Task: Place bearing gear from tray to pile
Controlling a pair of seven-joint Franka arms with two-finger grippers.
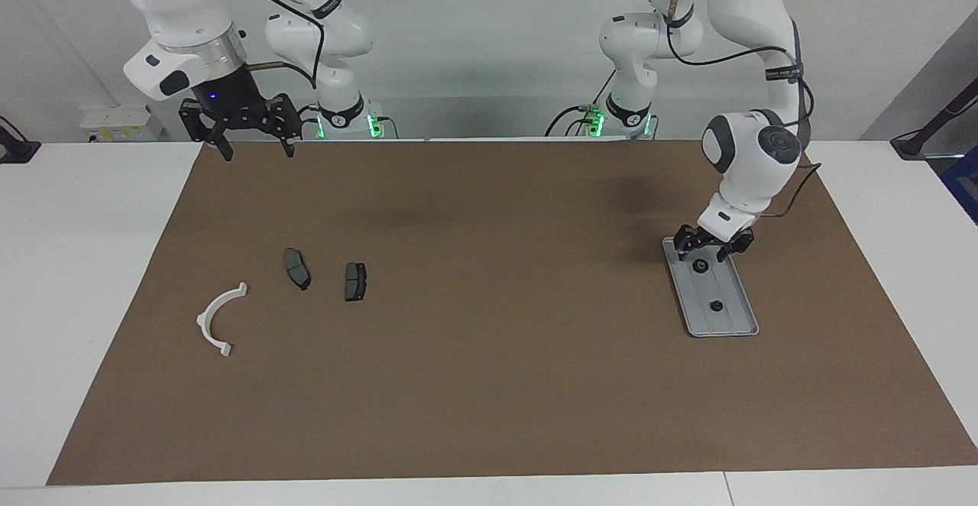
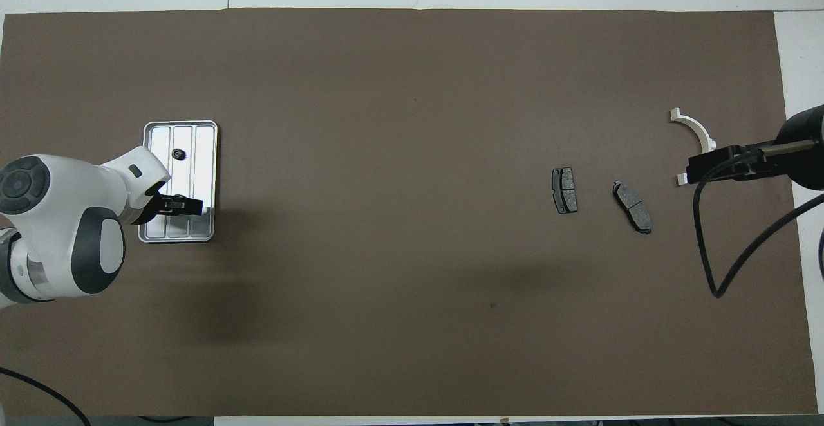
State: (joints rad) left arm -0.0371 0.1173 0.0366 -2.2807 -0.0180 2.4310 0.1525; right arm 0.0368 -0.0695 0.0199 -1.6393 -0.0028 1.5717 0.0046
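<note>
The silver tray [image 1: 732, 321] lies toward the left arm's end of the table and also shows in the overhead view [image 2: 205, 149]. Two small black bearing gears lie in it: one [image 1: 699, 266] at the end nearer the robots, one [image 1: 716, 306] farther along [image 2: 178, 153]. My left gripper [image 1: 701, 255] is open and low over the nearer gear, a finger on either side of it; in the overhead view the left gripper [image 2: 183, 205] hides that gear. The pile lies toward the right arm's end: a white half-ring bracket [image 1: 221, 319] and two dark pads [image 1: 296, 267] [image 1: 355, 281]. My right gripper [image 1: 258, 153] waits open, raised.
A brown mat [image 1: 489, 384] covers the table, with white table edge around it. In the overhead view the right gripper [image 2: 708, 161] and its cable overlap the bracket [image 2: 696, 127]; the pads [image 2: 564, 190] [image 2: 633, 206] lie beside it.
</note>
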